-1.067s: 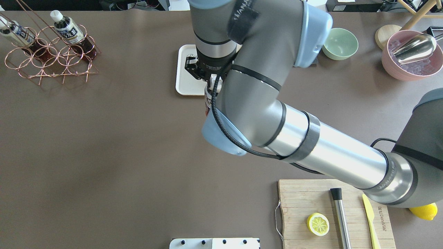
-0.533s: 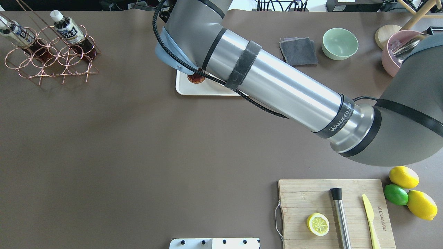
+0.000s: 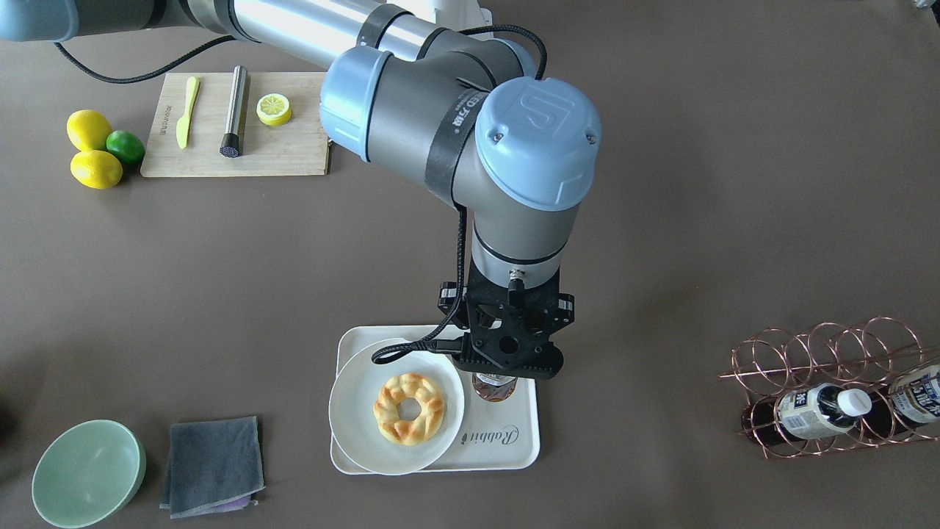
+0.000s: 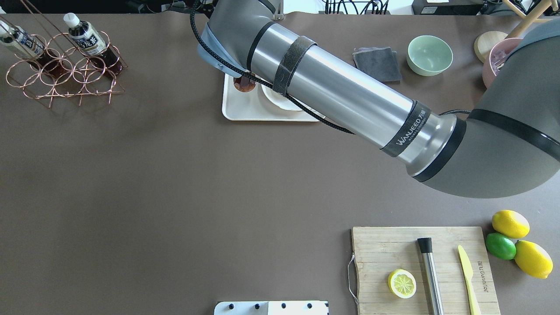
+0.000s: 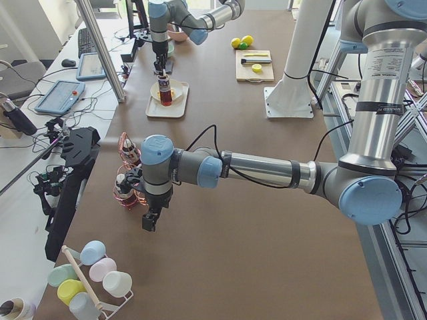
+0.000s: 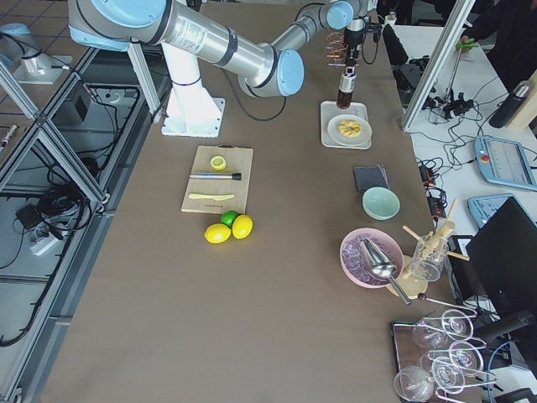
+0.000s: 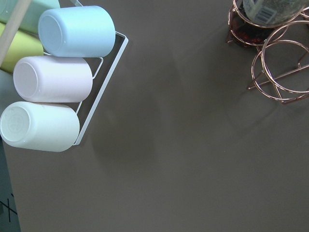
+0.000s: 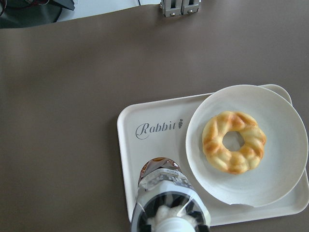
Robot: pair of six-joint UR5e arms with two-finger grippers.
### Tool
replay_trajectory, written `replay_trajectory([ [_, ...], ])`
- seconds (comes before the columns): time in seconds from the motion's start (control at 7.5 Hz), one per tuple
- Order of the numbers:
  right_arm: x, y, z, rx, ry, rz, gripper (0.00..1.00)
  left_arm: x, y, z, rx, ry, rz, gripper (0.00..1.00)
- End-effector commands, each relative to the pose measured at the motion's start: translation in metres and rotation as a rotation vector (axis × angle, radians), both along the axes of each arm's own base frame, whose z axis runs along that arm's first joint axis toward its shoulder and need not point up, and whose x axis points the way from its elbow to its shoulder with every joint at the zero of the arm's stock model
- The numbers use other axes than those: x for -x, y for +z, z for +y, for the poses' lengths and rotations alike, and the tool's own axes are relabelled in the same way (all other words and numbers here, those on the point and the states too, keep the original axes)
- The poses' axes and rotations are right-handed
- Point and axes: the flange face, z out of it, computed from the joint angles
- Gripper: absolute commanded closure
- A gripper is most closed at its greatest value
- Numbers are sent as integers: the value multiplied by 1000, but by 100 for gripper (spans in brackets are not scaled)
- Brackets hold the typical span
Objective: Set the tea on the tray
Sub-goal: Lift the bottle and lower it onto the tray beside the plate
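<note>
We have the tea [image 3: 493, 387] upright above the tray [image 3: 518, 452]; the right fingers [image 3: 508, 364] clamp it.

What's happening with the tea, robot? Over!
Right tool over the tea, grip closed. Left tool near copper rack, state unclear. Tea upright above tray. Donut plate close beside it.

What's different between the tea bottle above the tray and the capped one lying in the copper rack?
The tea hangs upright above the tray; the rack bottle lies on its side in the copper rack. The right gripper hangs directly over the tea, hiding its cap in the front view; the rack bottle's white cap shows openly. Both are clear bottles of dark drink with pale labels.
</note>
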Motion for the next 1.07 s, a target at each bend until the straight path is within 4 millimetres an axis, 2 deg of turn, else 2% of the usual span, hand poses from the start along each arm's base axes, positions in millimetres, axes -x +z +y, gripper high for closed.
replay_trajectory([
  [0.0,21,12,5,-9,-10,15,100,0,1,-2,2,0,0,2],
  [0.4,35,11,17,-17,-24,21,100,-1,2,-2,4,2,0,2],
  [0.93,39,14,19,-25,-19,32,100,-1,6,-1,9,4,-1,2],
])
